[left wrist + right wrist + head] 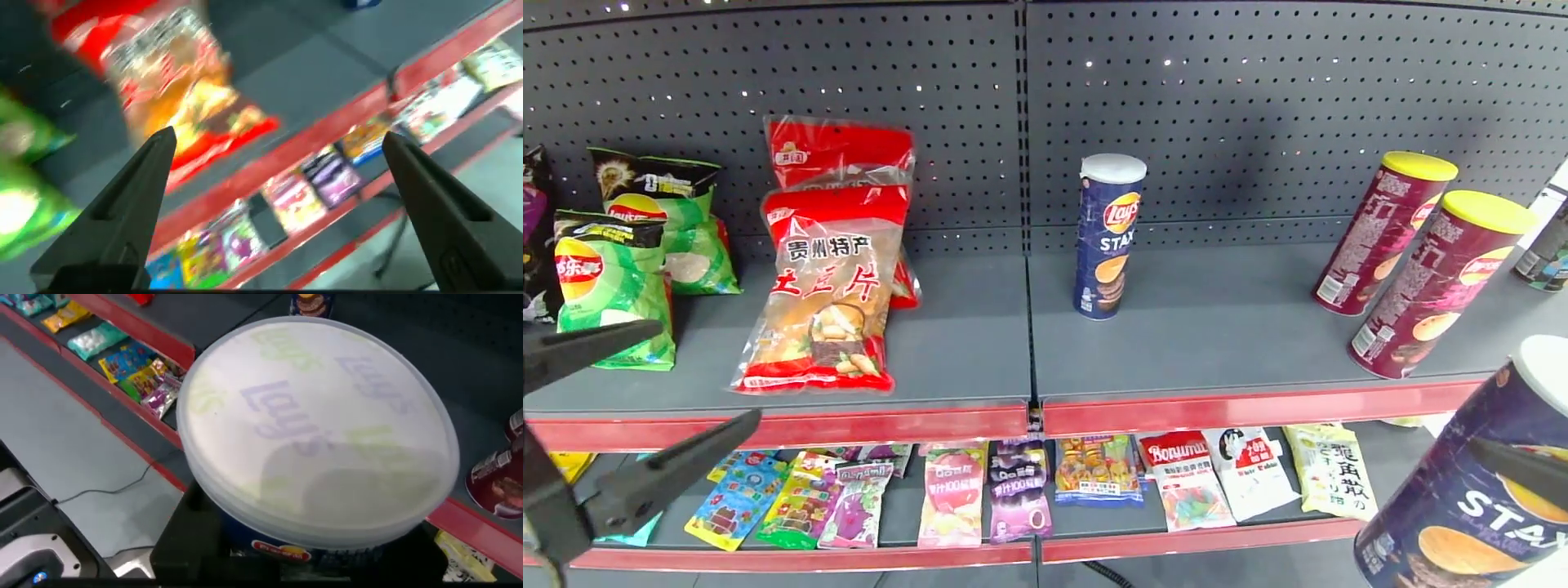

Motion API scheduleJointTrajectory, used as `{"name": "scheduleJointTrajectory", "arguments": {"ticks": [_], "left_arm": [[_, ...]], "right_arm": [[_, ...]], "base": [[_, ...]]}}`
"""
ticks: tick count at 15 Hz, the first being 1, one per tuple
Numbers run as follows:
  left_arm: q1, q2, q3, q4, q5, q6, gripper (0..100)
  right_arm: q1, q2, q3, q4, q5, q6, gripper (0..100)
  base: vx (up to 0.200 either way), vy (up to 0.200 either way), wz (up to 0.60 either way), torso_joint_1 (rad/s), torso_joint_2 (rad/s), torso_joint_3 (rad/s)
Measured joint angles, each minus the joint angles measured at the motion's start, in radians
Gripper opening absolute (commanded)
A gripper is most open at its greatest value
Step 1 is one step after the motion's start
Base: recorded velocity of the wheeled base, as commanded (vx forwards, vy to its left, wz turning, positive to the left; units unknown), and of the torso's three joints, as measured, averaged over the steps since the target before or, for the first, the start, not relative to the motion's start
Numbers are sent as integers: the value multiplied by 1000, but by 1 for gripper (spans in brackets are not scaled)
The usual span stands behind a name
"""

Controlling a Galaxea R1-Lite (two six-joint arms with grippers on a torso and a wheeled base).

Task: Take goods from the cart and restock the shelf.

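My right gripper [1515,469] is at the lower right, in front of the shelf, shut on a dark blue chip can [1462,498] with a white lid [319,425]; one dark finger [1523,467] crosses the can's side. A matching blue can [1109,237] stands upright mid-way along the grey upper shelf [1192,327]. At the lower left, my left gripper [711,369] hangs open and holds nothing, just before the shelf's red front edge [792,426]. Its fingers [122,212] frame candy packets on the lower shelf.
Two maroon cans with yellow lids [1384,233] [1437,286] lean at the shelf's right end. Red chip bags [825,294] and green chip bags [613,286] stand at the left. Several candy packets [1021,490] lie on the lower shelf. Bare shelf lies between the blue and maroon cans.
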Motion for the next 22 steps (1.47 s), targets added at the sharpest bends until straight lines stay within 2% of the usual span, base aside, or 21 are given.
{"name": "scheduleJointTrajectory", "arguments": {"ticks": [1, 3, 4, 7, 9, 12, 16, 19, 22], "left_arm": [[-22, 74, -45, -19, -36, -16, 100], [-63, 240, -161, -63, -159, -66, 100], [-81, 320, -220, -85, -195, -83, 100], [-153, 566, -419, -163, -244, -112, 100], [-200, 719, -547, -200, -246, -116, 100], [-236, 887, -697, -227, -225, -114, 100], [-243, 1026, -830, -229, -183, -111, 100], [-243, 1089, -898, -229, -136, -86, 100], [-244, 1143, -981, -229, -102, -83, 100]], "right_arm": [[0, 3, -3, -2, 0, 2, 0], [0, 8, -10, -2, -3, 4, 0], [-1, 9, -13, -1, -3, 4, 0], [-4, 7, -17, -2, -8, 20, 0], [-12, 8, -27, -1, -10, 23, 0], [-18, 8, -37, -1, -11, 30, 0], [-24, 2, -39, 0, -13, 39, 0], [-26, -3, -39, 0, -13, 40, 0], [-26, -8, -39, 1, -13, 40, 0]], "base": [[0, 0, 0, 0, 0, 0], [0, 0, 0, 0, 0, 0], [0, 0, 0, 0, 0, 0], [0, 0, 0, 0, 0, 0], [0, 0, 0, 0, 0, 0], [0, 0, 0, 0, 0, 0], [0, 0, 0, 0, 0, 0], [0, 0, 0, 0, 0, 0], [0, 0, 0, 0, 0, 0]]}}
